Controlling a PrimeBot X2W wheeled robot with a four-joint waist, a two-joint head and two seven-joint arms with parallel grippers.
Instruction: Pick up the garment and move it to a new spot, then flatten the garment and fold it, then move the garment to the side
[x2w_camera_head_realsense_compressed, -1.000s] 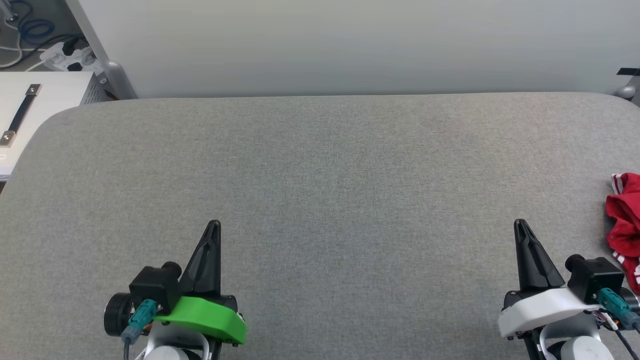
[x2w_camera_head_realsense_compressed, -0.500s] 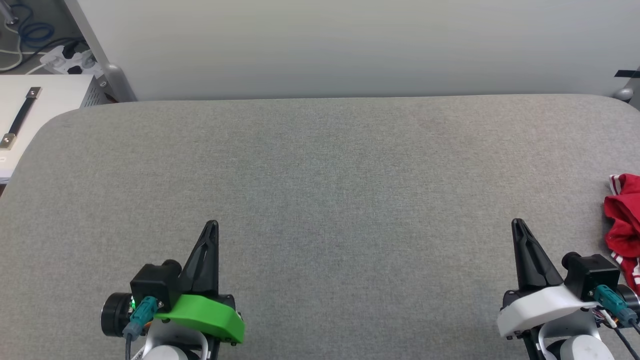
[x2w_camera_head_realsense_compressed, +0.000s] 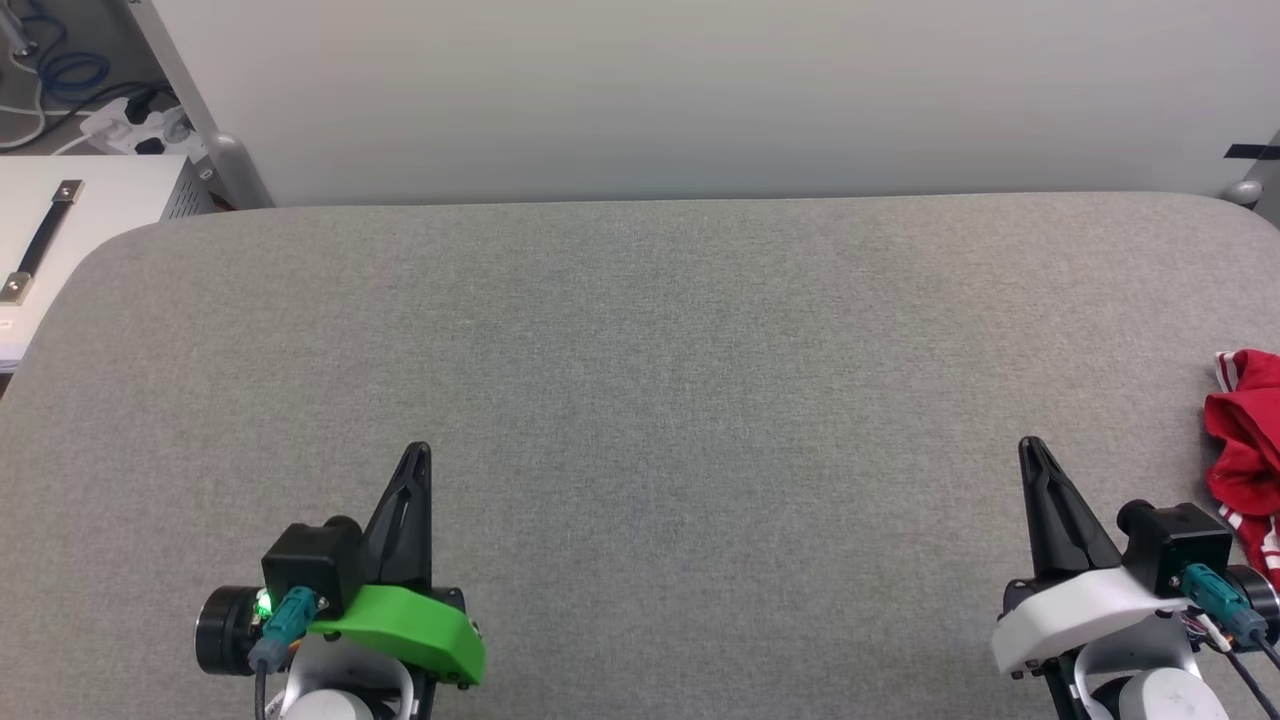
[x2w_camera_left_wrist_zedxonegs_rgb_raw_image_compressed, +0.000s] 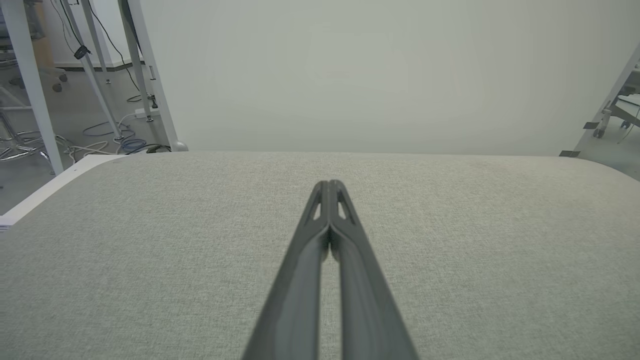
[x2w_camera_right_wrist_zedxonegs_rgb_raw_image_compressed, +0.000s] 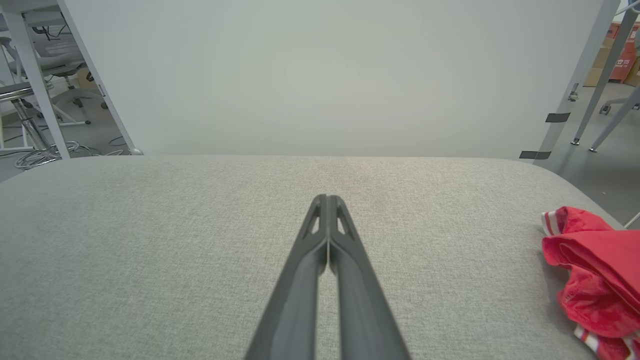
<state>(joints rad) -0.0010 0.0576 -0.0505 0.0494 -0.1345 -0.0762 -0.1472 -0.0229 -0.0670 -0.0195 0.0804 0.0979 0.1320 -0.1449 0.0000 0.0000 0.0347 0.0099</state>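
Note:
The garment (x2w_camera_head_realsense_compressed: 1248, 450) is a crumpled red heap with white-and-red striped trim, lying at the table's right edge and partly cut off by the head view. In the right wrist view the garment (x2w_camera_right_wrist_zedxonegs_rgb_raw_image_compressed: 590, 270) lies low on the right. My right gripper (x2w_camera_head_realsense_compressed: 1030, 447) is shut and empty, a short way left of the garment and apart from it; its fingertips (x2w_camera_right_wrist_zedxonegs_rgb_raw_image_compressed: 327, 200) meet over bare cloth. My left gripper (x2w_camera_head_realsense_compressed: 418, 452) is shut and empty too, far off at the lower left, its fingertips (x2w_camera_left_wrist_zedxonegs_rgb_raw_image_compressed: 329, 186) pressed together.
The grey fabric-covered table (x2w_camera_head_realsense_compressed: 640, 330) has rounded corners and a pale wall panel (x2w_camera_head_realsense_compressed: 700, 90) behind it. A white cabinet with a black handle (x2w_camera_head_realsense_compressed: 40, 235) stands at the far left. Cables and metal frame legs (x2w_camera_left_wrist_zedxonegs_rgb_raw_image_compressed: 30, 80) are on the floor beyond.
The head view has shifted slightly, so the table's far edge sits a little lower. Both grippers and the garment keep their places and both grippers stay shut.

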